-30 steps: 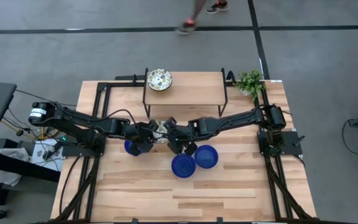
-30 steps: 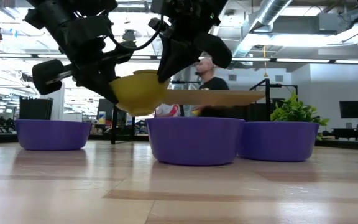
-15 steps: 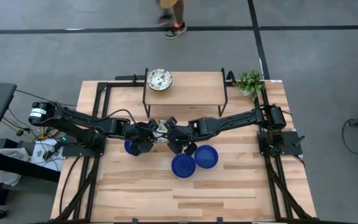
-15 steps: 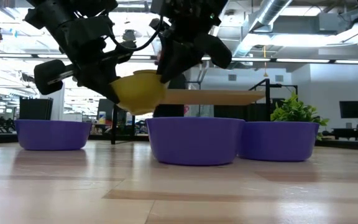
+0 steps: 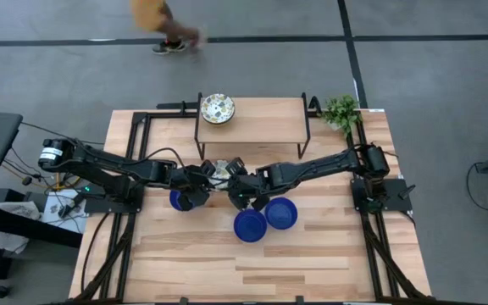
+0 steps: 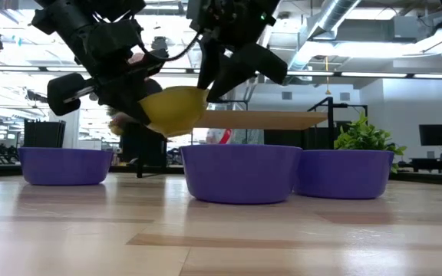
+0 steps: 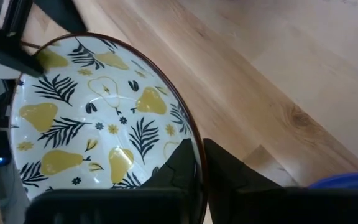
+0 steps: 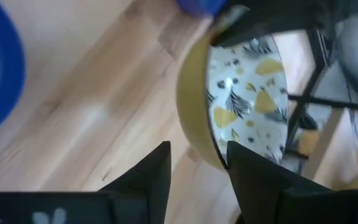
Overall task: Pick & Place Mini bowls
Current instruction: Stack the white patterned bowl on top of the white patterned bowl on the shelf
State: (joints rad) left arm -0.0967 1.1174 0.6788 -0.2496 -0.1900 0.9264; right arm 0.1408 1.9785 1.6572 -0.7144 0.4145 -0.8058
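A mini bowl [image 5: 220, 169], yellow outside and white inside with a yellow pear and dark leaf pattern [image 7: 98, 112], hangs tilted above the table's middle [image 6: 171, 107]. My left gripper [image 5: 200, 180] is shut on its rim. My right gripper [image 5: 237, 188] is open, with one finger on either side of the bowl's opposite rim [image 8: 197, 134]; I cannot tell whether they touch it. Three blue bowls [image 5: 179, 201] [image 5: 250, 225] [image 5: 280, 213] rest on their bases on the table. A cream floral bowl [image 5: 217, 108] rests on a raised wooden shelf [image 5: 261, 123]. My left gripper pinches the bowl's rim [image 7: 194, 134] with one finger [image 7: 182, 162] inside the bowl and one [image 7: 225, 168] outside. It comes slanting down from the table's left. The bowl is lifted clear of the table and tilted.
A small green plant [image 5: 341, 110] stands at the table's far right corner. The blue bowls lie just below and beside the held bowl [image 6: 240, 172]. Black frame rails run along the table's sides. A person walks past on the floor beyond the far edge [image 5: 163, 21].
The held bowl has tipped: in the low view its right side now stands higher and it looks flatter than before. My left gripper has stayed about where it was. The person beyond the table has walked toward the left.
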